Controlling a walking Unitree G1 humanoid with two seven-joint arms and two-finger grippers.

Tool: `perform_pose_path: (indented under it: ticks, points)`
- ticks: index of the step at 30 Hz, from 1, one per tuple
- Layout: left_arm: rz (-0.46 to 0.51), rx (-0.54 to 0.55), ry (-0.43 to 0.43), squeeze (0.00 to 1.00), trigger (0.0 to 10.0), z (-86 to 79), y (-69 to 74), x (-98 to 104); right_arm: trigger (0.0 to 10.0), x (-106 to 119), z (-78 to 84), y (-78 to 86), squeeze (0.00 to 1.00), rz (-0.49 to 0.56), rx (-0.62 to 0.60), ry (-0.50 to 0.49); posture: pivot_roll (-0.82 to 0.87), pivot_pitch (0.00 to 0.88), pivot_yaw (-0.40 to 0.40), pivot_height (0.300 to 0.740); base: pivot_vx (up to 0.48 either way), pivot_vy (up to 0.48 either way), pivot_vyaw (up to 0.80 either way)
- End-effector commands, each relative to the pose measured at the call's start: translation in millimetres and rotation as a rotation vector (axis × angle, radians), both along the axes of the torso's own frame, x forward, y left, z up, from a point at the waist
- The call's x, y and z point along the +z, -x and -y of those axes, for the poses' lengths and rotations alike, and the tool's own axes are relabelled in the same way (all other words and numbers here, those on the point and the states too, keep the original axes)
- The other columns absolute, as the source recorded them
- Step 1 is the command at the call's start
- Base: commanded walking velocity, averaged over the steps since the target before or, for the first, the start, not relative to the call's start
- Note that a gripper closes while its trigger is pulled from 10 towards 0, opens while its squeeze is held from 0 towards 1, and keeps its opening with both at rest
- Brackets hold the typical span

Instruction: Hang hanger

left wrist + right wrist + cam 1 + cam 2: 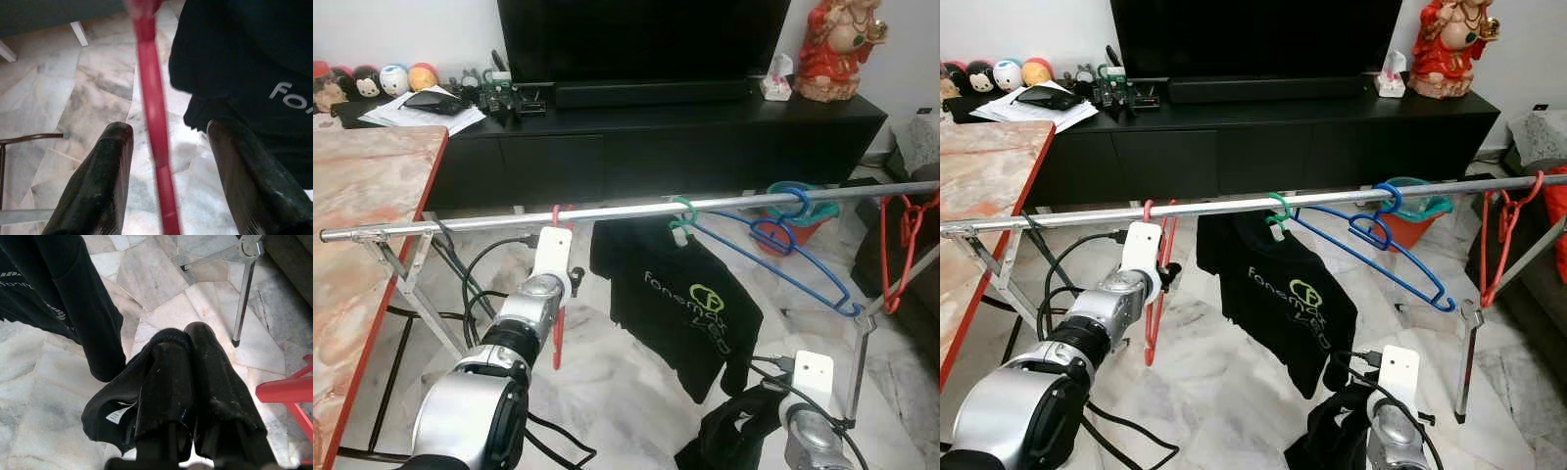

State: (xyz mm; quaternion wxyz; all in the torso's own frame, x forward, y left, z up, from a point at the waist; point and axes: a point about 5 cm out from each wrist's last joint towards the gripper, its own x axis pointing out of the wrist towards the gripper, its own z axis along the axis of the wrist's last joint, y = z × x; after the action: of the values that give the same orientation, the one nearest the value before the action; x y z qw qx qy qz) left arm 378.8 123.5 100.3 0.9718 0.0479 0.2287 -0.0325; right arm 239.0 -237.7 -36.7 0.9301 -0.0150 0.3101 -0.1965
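Marble floor (636,377), steel rail (607,211), TV cabinet (685,137)

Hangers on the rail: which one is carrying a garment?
The green hanger, near the middle of the rail, holds a black T-shirt. The red and blue hangers hang bare.

Polished metal rail (607,211), glossy red plastic hanger (155,122), matt black cloth T-shirt (675,304). Smooth veined marble floor (617,382). Glossy marbled desk (362,196) top, scuffed black rubbery fingers (98,186).
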Motion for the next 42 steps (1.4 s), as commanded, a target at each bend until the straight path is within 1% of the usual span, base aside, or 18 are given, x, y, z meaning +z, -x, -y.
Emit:
perform_pose_path:
  ticks: [1,6,16,31,35,36,37,38,40,42]
  points:
    - [0.018,-0.019,0.01,0.0,0.0,4.0,-2.7,5,10.0,5,4.2,-5.2,0.0,0.021,0.001,0.014,-0.11,0.0,-0.047,0.74,0.0,0.0,0.0]
    - [0.032,-0.031,0.013,0.0,0.0,7.6,-3.0,5,10.0,6,3.7,-5.7,0.0,0.021,0.002,0.013,-0.11,0.0,-0.047,0.74,0.0,0.0,0.0]
    - [0.035,-0.034,-0.008,0.0,0.0,5.8,-3.0,4,10.0,5,2.7,-5.5,0.0,0.02,0.001,0.013,-0.11,0.0,-0.044,0.74,0.0,0.0,0.0]
    - [0.033,-0.043,-0.027,0.0,0.0,9.1,-1.8,2,10.0,5,2.6,-5.3,0.0,0.019,0.003,0.012,-0.11,0.0,-0.046,0.74,0.0,0.0,0.0]
    - [0.059,-0.03,-0.02,0.0,0.0,7.5,-3.6,6,10.0,5,2.1,-5.6,0.0,0.019,0.005,0.011,-0.11,0.0,-0.047,0.74,0.0,0.0,0.0]
    - [0.087,-0.024,-0.011,0.0,0.0,6.5,-5.7,11,10.0,5,1.9,-5.7,0.0,0.019,0.005,0.01,-0.11,0.0,-0.047,0.74,0.0,0.0,0.0]
    - [0.087,-0.024,-0.011,0.0,0.0,6.5,-5.7,11,10.0,5,1.9,-5.7,0.0,0.019,0.005,0.01,-0.11,0.0,-0.047,0.74,0.0,0.0,0.0]
    - [0.118,-0.018,-0.008,0.0,0.0,4.9,-7.9,17,10.0,5,1.8,-5.8,0.0,0.02,0.004,0.009,-0.11,0.0,-0.046,0.74,0.0,0.0,0.0]
    - [0.14,-0.014,-0.01,0.0,0.0,3.0,-9.2,21,10.0,5,1.6,-5.7,0.0,0.02,0.003,0.009,-0.11,0.0,-0.043,0.74,0.0,0.0,0.0]
    - [0.189,-0.005,-0.01,0.0,0.0,-1.9,-11.1,29,10.0,5,1.6,-5.5,0.0,0.021,0.001,0.008,-0.1,0.0,-0.044,0.74,0.0,0.0,0.0]
